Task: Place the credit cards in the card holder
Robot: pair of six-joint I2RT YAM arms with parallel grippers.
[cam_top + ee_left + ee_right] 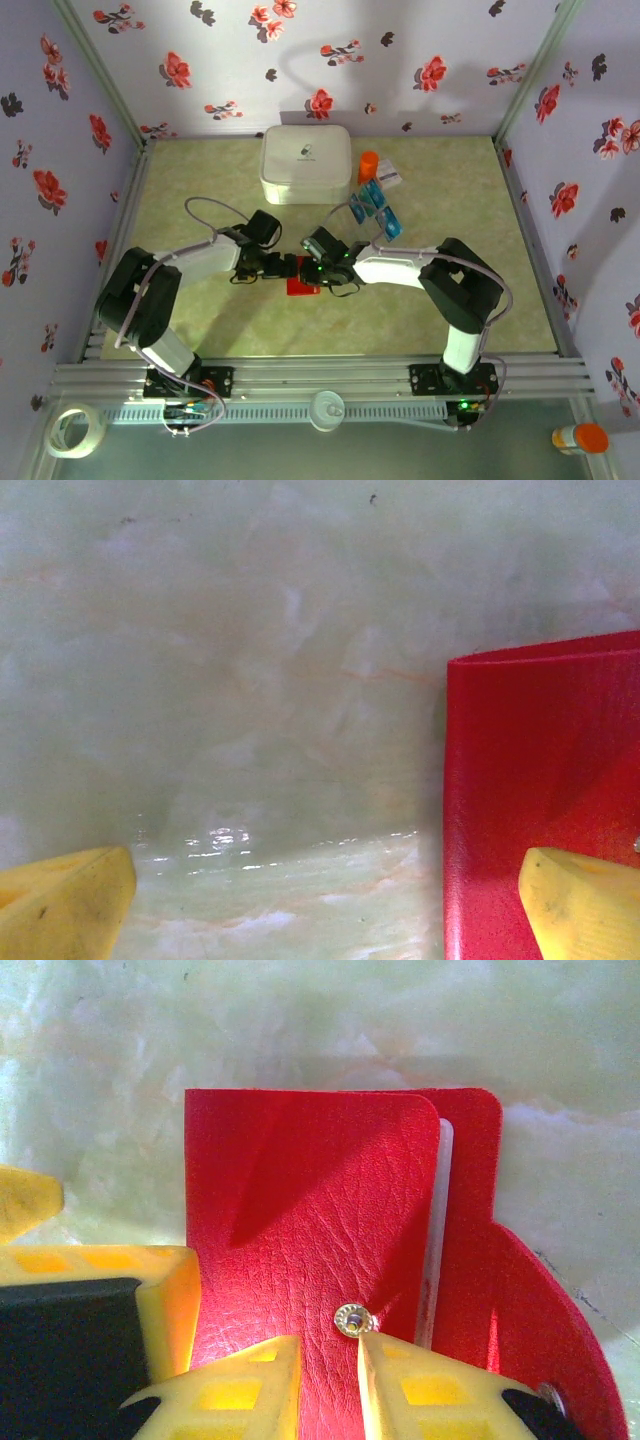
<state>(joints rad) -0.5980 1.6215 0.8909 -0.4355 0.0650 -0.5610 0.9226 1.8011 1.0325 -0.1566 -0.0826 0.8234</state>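
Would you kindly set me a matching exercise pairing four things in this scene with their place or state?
Things:
1. left gripper
2. right gripper
3. credit cards
4. card holder

Places or states:
A. teal-blue, just right of the white box
B. red, lying on the table
C. jaws wide open
D. closed on a red flap

Pairs: 1-C, 2-D, 3-A, 4-B

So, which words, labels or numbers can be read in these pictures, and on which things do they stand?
None can be read.
Small dark mark on the white box: too small.
Print on the white packet: blurred.
Print on the credit cards: not legible.
The card holder: plain red, no text.
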